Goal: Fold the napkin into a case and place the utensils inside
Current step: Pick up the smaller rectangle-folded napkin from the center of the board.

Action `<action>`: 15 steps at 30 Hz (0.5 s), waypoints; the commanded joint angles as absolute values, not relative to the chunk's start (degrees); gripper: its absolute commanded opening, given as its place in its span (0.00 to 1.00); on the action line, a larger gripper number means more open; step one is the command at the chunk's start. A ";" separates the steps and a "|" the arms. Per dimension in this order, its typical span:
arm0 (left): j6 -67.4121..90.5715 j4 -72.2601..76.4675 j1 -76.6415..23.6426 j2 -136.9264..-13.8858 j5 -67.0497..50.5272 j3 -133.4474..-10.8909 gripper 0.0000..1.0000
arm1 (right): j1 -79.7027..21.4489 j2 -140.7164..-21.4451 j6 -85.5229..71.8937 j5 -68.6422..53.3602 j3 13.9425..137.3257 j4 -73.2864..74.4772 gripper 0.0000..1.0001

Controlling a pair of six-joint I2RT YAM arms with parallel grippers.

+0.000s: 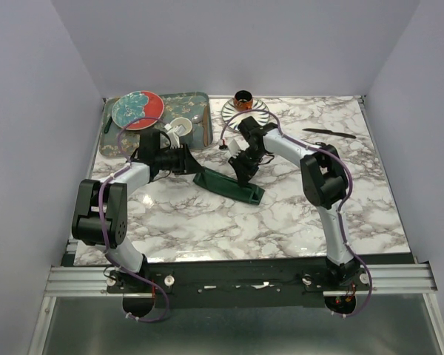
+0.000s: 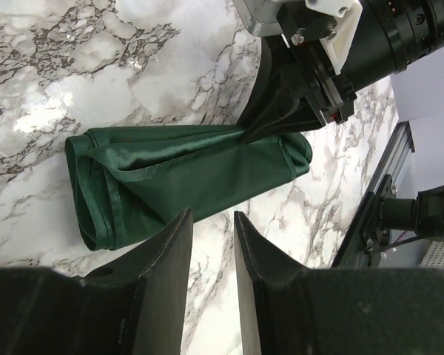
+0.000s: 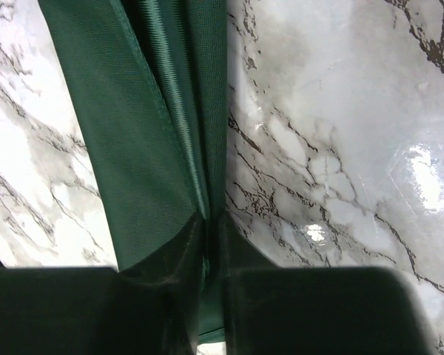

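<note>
Top external shows one napkin (image 1: pixel 229 185), one black knife (image 1: pixel 329 134).

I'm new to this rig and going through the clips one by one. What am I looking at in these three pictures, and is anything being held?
These are two robot arms bolted at the near edge of a marble table. The wide picture comes from a camera above and behind them. The other two come from a camera on each wrist, looking past that arm's own fingers.

In the middle lies a dark green napkin, folded into a long strip. The right end effector is pinched shut on a fold of it. The left end effector is open near the strip, with nothing between its fingers.

Further back are a tray carrying a red and teal plate, a striped plate with a small cup, and a black knife at the far right.
</note>
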State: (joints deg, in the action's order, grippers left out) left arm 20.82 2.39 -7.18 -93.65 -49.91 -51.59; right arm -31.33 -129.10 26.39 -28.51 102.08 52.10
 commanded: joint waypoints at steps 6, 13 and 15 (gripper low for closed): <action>21.09 3.43 -5.89 -90.79 -48.60 -50.01 0.38 | -32.17 -129.12 25.93 -23.47 101.25 52.39 0.01; 20.92 3.25 -5.45 -89.65 -48.25 -49.66 0.38 | -32.17 -121.21 27.24 -15.84 98.36 46.85 0.01; 20.74 3.16 -5.19 -89.30 -48.16 -49.57 0.39 | -32.17 -118.76 27.77 -13.72 96.95 44.31 0.01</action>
